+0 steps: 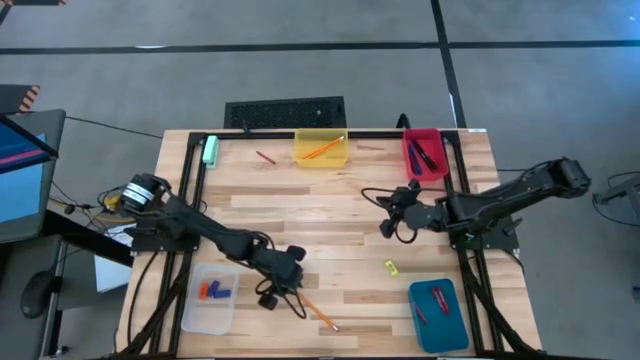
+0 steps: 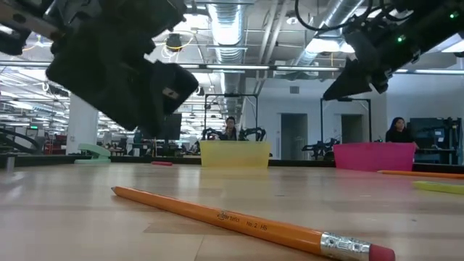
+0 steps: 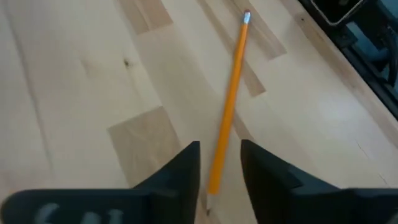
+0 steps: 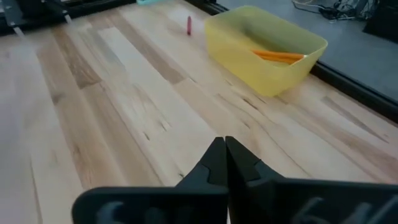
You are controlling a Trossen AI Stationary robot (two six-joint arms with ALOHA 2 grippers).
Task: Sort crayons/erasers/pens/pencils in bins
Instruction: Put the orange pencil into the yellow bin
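A robotics lab — exposed ceiling ducts [image 2: 239, 14]; other arm rigs [image 2: 232, 132] behind.

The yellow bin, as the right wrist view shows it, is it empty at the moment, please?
No, the yellow bin already holds orange pencils, which lie along its bottom near the far wall.

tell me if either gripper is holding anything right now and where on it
Nothing is held. The left gripper is open, its fingers either side of the pencil near its sharpened end. The right gripper is shut and empty.
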